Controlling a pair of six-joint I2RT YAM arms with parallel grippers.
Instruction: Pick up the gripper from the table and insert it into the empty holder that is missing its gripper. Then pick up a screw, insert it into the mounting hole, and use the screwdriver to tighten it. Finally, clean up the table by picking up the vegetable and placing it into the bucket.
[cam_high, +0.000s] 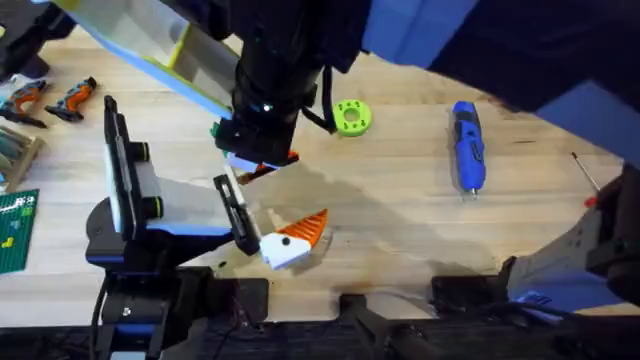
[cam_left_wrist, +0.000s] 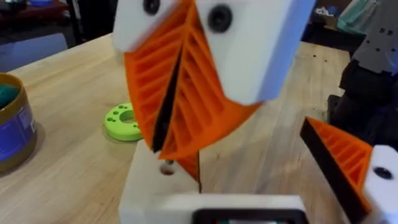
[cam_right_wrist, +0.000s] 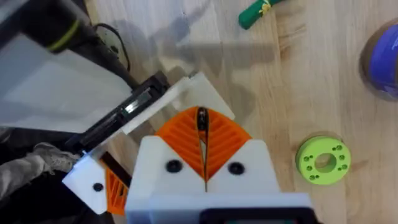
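My right gripper (cam_right_wrist: 203, 134) is shut on the small black screw, which shows between the tips of the pads. It hangs over the holder (cam_left_wrist: 158, 190), the white finger mount of my left gripper (cam_left_wrist: 242, 155), with the small orange gripper set in it. The wedge's lower end meets the mount beside its mounting hole (cam_left_wrist: 166, 168). The left gripper stands open, and its other finger (cam_left_wrist: 345, 165) carries an orange tip. The blue screwdriver (cam_high: 468, 145) lies at the right. The green vegetable (cam_right_wrist: 258, 11) lies near the bucket (cam_left_wrist: 12, 127). The screw is between my right gripper's fingertips.
A lime-green disc (cam_high: 351, 117) sits behind the claw. A thin rod with a red handle (cam_high: 588, 185) lies far right. Spare orange tips (cam_high: 70, 98) and a green board (cam_high: 15, 230) are at the left, and a white and yellow part of my arm is at the back left.
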